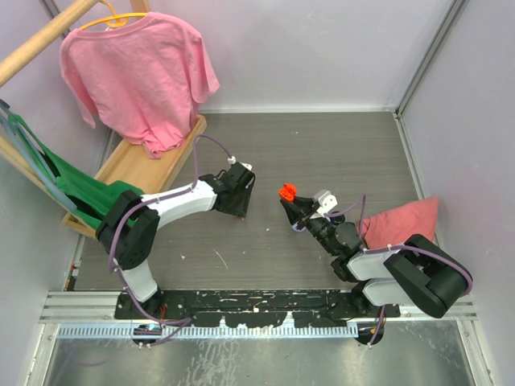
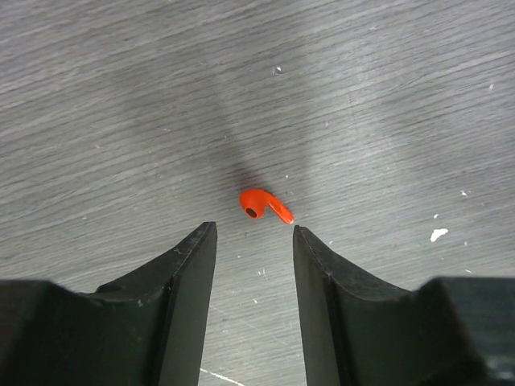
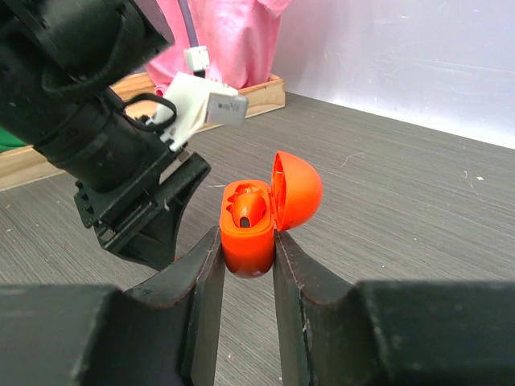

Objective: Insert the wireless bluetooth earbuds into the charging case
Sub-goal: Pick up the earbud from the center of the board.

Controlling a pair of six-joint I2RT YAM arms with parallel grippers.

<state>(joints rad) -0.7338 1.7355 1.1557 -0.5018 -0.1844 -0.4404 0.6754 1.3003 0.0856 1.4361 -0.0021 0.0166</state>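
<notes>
The charging case (image 3: 248, 245) is orange here, not black, with its domed lid (image 3: 298, 191) hinged open. My right gripper (image 3: 245, 237) is shut on its body and holds it above the table; it shows in the top view (image 1: 286, 193). One orange earbud (image 3: 248, 207) sits in the case. The other orange comma-shaped earbud (image 2: 264, 206) lies on the grey table just ahead of my left gripper (image 2: 253, 233), which is open and empty, its tips either side of the earbud's near end. The left gripper (image 1: 238, 201) points down at the table, left of the case.
A pink shirt (image 1: 141, 72) hangs on a hanger over a wooden tray (image 1: 137, 165) at the back left, with green cloth (image 1: 76, 189) beside it. A pink cloth (image 1: 406, 221) lies at the right by the right arm. The left arm's wrist (image 3: 105, 129) is close to the case.
</notes>
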